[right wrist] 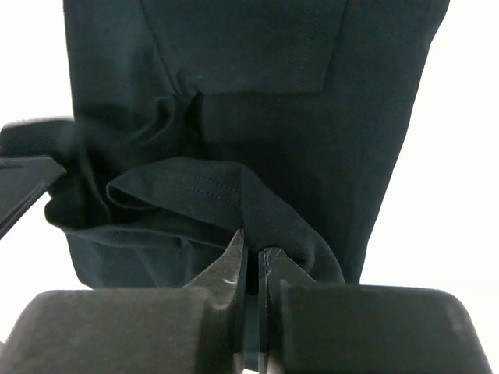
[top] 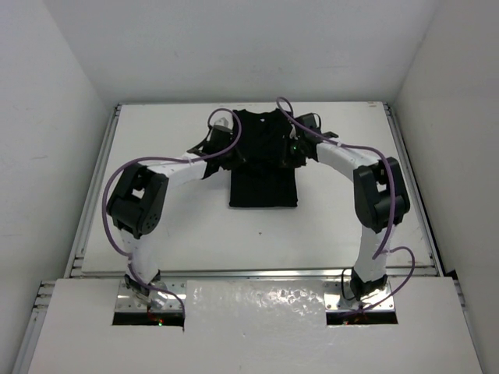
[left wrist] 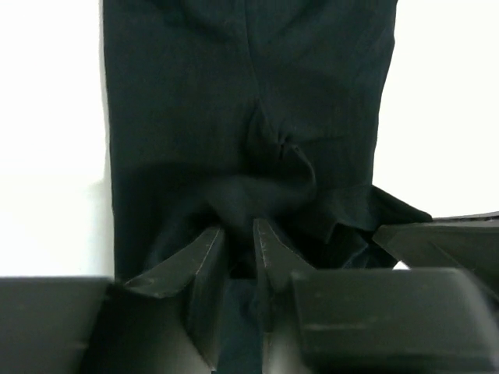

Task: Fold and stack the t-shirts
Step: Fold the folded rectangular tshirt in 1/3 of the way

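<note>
The black t-shirt (top: 263, 173) lies as a long narrow strip at the middle back of the white table (top: 171, 234). Both grippers sit about halfway along its length, the left gripper (top: 224, 140) on its left edge and the right gripper (top: 299, 142) on its right edge. In the left wrist view the left gripper (left wrist: 239, 227) has its jaws a little apart, with a bunched fold of the t-shirt (left wrist: 234, 93) lying between and just past the tips. In the right wrist view the right gripper (right wrist: 254, 243) is shut on a raised hemmed fold of the t-shirt (right wrist: 327, 132).
White walls enclose the table on three sides. Metal rails (top: 257, 273) run along the table's near edge and sides. Purple cables (top: 117, 187) loop off both arms. The other gripper's dark body shows at the edge of each wrist view.
</note>
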Action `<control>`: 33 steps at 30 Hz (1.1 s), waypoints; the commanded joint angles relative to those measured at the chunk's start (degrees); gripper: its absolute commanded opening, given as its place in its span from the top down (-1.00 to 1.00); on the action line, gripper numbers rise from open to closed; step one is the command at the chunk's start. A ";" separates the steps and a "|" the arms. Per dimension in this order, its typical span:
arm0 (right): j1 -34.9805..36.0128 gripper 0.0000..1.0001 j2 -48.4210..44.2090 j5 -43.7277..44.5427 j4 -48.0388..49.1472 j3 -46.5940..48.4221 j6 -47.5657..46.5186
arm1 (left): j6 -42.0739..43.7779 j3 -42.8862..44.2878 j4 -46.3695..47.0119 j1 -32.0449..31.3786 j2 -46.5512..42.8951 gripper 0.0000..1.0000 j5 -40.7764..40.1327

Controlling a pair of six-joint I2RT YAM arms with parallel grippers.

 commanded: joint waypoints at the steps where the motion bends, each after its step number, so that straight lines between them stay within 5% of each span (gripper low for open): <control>1: -0.50 0.88 1.56 0.34 -0.60 2.40 -0.79 | 0.08 3.34 0.56 0.73 1.52 0.52 1.24; 2: -0.59 0.76 1.74 0.60 -0.69 2.49 -0.62 | -0.01 3.78 -0.58 0.82 1.96 0.40 1.07; 3: -0.68 0.38 1.92 0.86 -0.86 2.75 -0.44 | -0.27 4.05 -1.20 0.82 2.14 0.15 0.89; 7: -0.85 -0.02 1.83 1.83 -2.52 4.68 -0.17 | -0.97 3.79 -3.23 0.91 1.88 -0.21 -1.03; 17: -0.94 -0.35 -5.64 -0.01 -2.26 0.74 -2.46 | -1.94 -5.17 -4.72 -1.46 -7.52 -0.08 -3.60; 22: -0.85 -0.48 -13.97 -3.61 2.12 -14.01 -2.90 | -2.38 -14.56 -4.90 -4.62 -13.05 -0.25 -3.34; 33: -0.94 -0.31 -20.06 -7.75 7.58 -28.01 -2.37 | 0.96 -25.04 4.33 -4.54 -18.69 -0.10 2.55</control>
